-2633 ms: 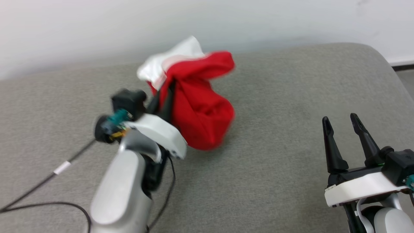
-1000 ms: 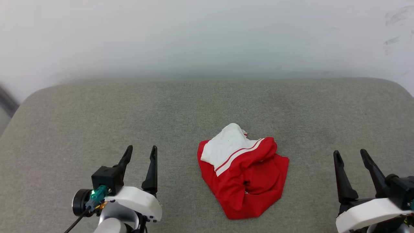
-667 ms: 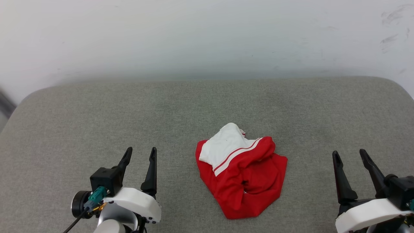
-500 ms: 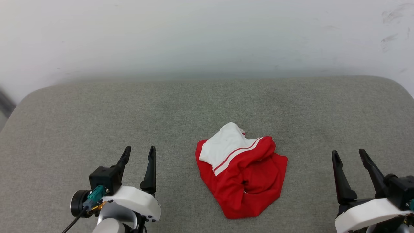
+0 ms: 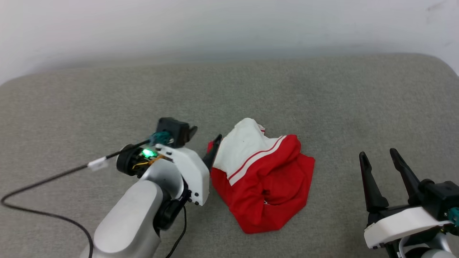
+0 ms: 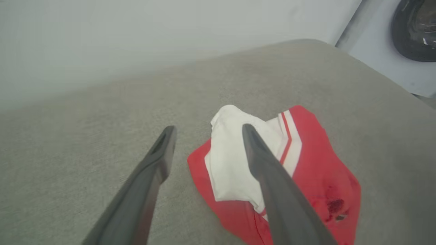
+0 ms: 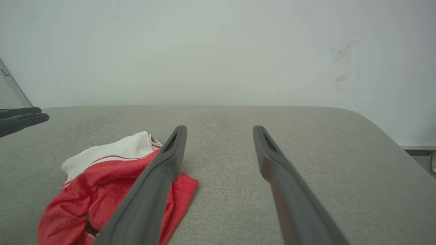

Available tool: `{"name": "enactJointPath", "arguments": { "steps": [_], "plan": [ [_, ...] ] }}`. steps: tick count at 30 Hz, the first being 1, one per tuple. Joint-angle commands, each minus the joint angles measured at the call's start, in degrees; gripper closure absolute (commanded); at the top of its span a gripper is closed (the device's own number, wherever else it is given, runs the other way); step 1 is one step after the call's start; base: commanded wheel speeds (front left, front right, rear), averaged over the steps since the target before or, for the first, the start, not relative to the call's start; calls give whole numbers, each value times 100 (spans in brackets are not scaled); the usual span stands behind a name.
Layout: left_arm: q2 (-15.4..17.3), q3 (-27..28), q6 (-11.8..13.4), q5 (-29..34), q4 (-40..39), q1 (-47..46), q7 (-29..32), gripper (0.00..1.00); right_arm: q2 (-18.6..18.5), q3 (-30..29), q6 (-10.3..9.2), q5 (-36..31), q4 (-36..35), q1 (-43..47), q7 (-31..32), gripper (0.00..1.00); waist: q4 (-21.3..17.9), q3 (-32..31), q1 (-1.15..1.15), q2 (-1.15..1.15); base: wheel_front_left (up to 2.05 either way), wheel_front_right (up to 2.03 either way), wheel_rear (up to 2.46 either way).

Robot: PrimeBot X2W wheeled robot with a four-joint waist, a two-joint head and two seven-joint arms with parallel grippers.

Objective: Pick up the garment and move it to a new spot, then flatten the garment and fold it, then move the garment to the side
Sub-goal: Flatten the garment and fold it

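Left gripper [image 5: 205,134] jaws are standing wide open with nothing between them. In the left wrist view the left gripper [image 6: 207,129] is straddling the left edge of the heap, one finger crossing in front of the white sleeve [image 6: 228,160], the other over bare cushion; can't tell if they're touching cloth. Right gripper [image 5: 378,154] jaws are also standing open and empty, sitting near-right, well apart from the cloth. The garment [image 5: 265,179] is lying bunched in the middle of the grey cushion [image 5: 107,100], the white sleeve [image 5: 240,147] on top at its far-left, red body slumping toward the near side. Risks as I'm judging them: closing here is likely catching only the sleeve, so the heap would be hanging lopsided and dragging, or pinching several layers so it isn't opening flat later. A low finger could be digging into the soft cushion, and the cable [image 5: 53,178] trailing left might be snagging.
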Motion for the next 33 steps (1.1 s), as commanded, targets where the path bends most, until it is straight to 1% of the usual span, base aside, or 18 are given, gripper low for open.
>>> {"name": "enactJointPath", "arguments": {
  "steps": [1, 5, 10, 13, 14, 15, 16, 20, 25, 27, 30, 31, 33],
  "plan": [
    [-19, -96, -80, -57, 125, -139, 307, 0, 11, 5, -4, 15, 32, -114, -47, 0, -164, 203, -1, 0, 0, 0, 0],
    [-15, -288, -204, -199, 440, -311, 1088, 0, 12, 19, -4, 84, 155, -166, -135, 0, -302, 350, -1, 0, 0, 0, 0],
    [4, -476, -264, -400, 753, -269, 1909, 0, 12, 47, -3, 138, 299, -249, -239, 0, -406, 439, -1, 0, 0, 0, 0],
    [3, -538, -319, -480, 771, -312, 2122, 0, 12, 50, -3, 182, 366, -277, -282, 0, -426, 465, -1, 0, 0, 0, 0],
    [5, -564, -344, -467, 762, -330, 2142, 42, 12, 53, -3, 195, 384, -297, -289, 0, -427, 468, -1, 0, 0, 0, 0],
    [9, -582, -357, -442, 743, -350, 2132, 66, 12, 57, -3, 198, 404, -314, -299, 0, -426, 468, -1, 0, 0, 0, 0],
    [-10, -580, -363, -446, 722, -369, 2073, 100, 12, 71, -3, 230, 429, -327, -315, 0, -423, 465, -1, 0, 0, 0, 0],
    [-19, -574, -361, -394, 635, -449, 1911, 100, 12, 62, -4, 253, 498, -336, -334, 0, -385, 428, -1, 0, 0, 0, 0],
    [21, -395, -135, -293, 277, -356, 1401, 100, 12, -22, -3, 261, 527, -259, -345, 0, -204, 347, -1, 0, 0, 0, 0],
    [76, -284, 16, -334, 68, -149, 1237, 100, 11, -57, -3, 245, 525, -237, -329, 0, -114, 313, -1, 0, 0, 0, 0],
    [223, -38, 312, -451, -225, 306, 1067, 100, 11, -70, -3, 229, 501, -215, -305, 0, 13, 266, -1, 0, 0, 0, 0],
    [326, 144, 532, -547, -408, 683, 963, 100, 11, -95, -4, 231, 481, -206, -291, 0, 98, 252, -1, 0, 0, 0, 0],
    [435, 311, 740, -654, -502, 1111, 912, 100, 12, -109, -3, 219, 452, -196, -285, 0, 182, 246, -1, 0, 0, 0, 0]
  ]
}}
